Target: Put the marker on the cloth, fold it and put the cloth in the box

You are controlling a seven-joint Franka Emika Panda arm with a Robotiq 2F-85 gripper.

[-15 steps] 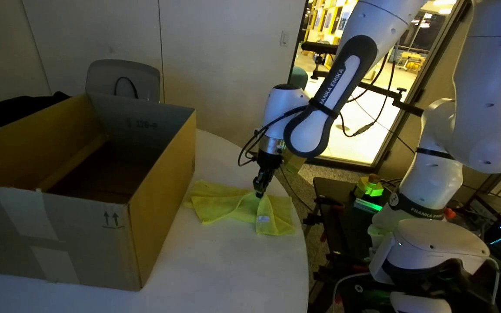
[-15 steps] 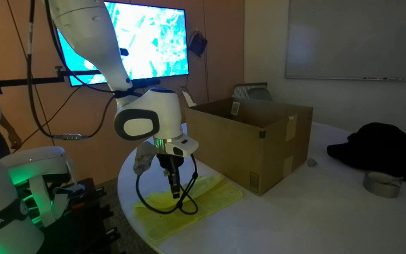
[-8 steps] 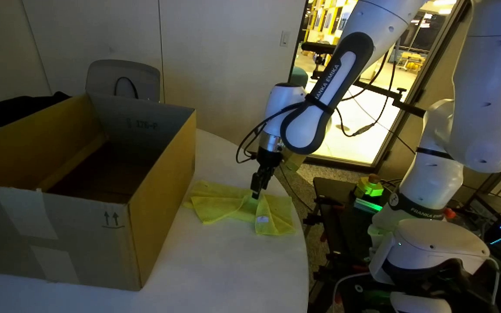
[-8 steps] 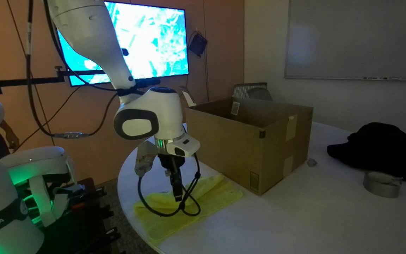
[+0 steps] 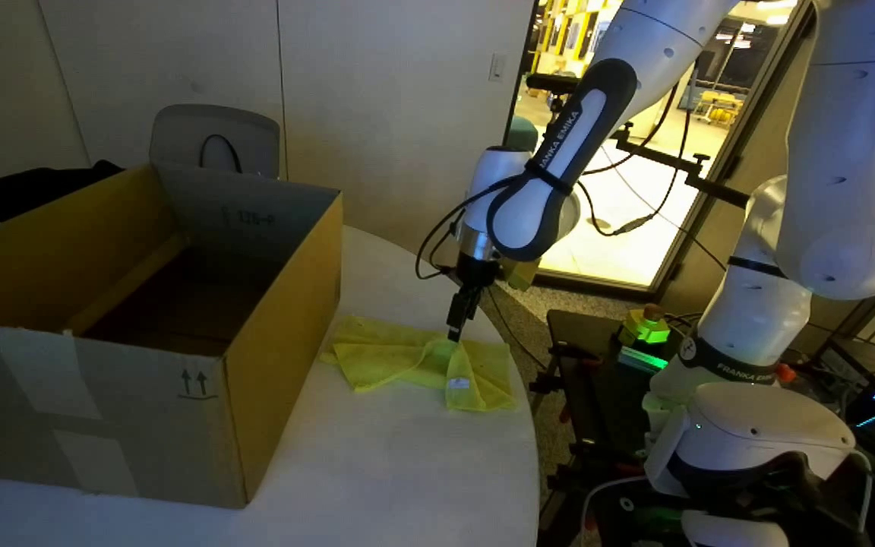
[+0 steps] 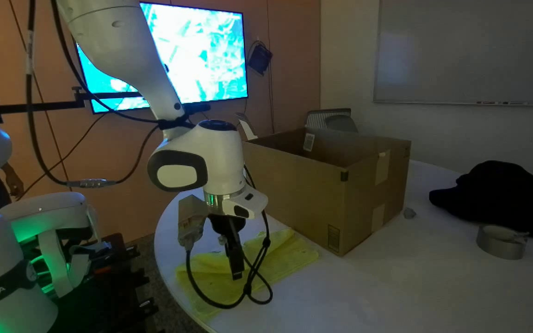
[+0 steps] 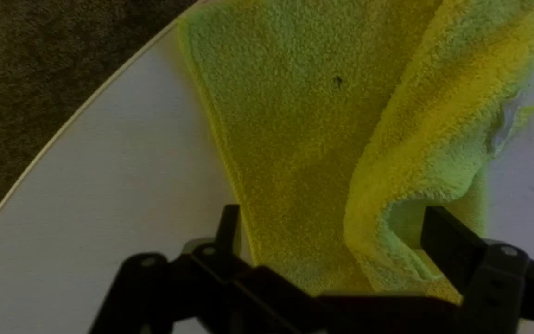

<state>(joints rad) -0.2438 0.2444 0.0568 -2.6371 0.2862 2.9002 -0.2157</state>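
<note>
A: The hand [image 7: 332,227] stands over a partly folded yellow cloth [image 5: 392,361] on the table [image 5: 399,471], the cloth just beside a cardboard box [image 6: 299,189]. Is anything gripped?

B: Nothing: its fingers [image 7: 452,246] are spread wide in the wrist view, one near the cloth's straight edge, the other at the mouth of a raised fold. Whether either touches the cloth cannot be told.

A: And the marker?

B: Not visible on the cloth in any view. It may lie beneath the turned-over part, but that is a guess; a dark speck [image 7: 338,81] there is too small to identify.

A: What threatens the fold?

B: Its loose layers, most likely. Should the fingers close on the top layer alone, lifting would probably unroll it, and any marker tucked inside could slide out.

A: Other hazards?

B: One corner reaches the table's rim, so a sideways push could send cloth over the side. The drooping cable [image 6: 266,242] beside the hand might also snag cloth, or catch the box's wall during the carry.
</note>
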